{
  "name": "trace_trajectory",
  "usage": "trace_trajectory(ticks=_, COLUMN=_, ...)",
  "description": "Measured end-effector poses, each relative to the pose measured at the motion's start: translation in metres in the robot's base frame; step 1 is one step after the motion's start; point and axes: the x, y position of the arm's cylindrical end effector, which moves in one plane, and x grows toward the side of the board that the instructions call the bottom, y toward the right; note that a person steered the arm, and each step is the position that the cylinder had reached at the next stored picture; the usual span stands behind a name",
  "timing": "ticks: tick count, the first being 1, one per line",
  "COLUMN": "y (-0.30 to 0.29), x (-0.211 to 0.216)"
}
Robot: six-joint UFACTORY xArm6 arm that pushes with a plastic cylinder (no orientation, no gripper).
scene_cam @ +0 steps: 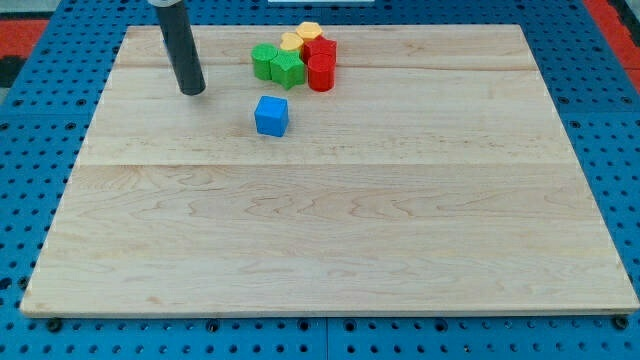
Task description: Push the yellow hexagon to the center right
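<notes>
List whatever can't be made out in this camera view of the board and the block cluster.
- Yellow blocks, camera view: two at the cluster's back, lower parts hidden by the red blocks and green blocks; which one is the hexagon is unclear.
- Red blocks: pressed together, exact shapes too small to tell.
- Rod: upper part cut off by the view's top; my tip shows, left of the blue cube.

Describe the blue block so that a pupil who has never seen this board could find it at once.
Start at the cluster of green, yellow and red blocks near the wooden board's top edge. Just below it sits the blue cube, alone, touching nothing, the only blue piece in full view.
</notes>
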Motion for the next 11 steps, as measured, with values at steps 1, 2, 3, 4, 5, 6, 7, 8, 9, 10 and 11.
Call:
trace_trajectory(ticks=1, y=-0.008, x=-0.010)
trace_trajectory(ticks=2, y=-0.017, x=-0.023)
trace_trajectory(ticks=3, y=-0.016, x=-0.045)
trace_trajectory(ticks=4, y=0.000, x=-0.061)
trace_trajectory(ticks=5, y=0.083, x=-0.086)
trace_trajectory(ticks=6, y=0.102, x=-0.129)
trace_trajectory(ticks=7, y=0.123, x=-0.123)
trace_trajectory(ticks=8, y=0.220, x=-0.076)
trace_trajectory(ticks=9, y=0.260, x=-0.007)
trace_trajectory(ticks=10, y=0.242, x=-0.006)
trace_trajectory(ticks=11, y=0.304, x=-0.036)
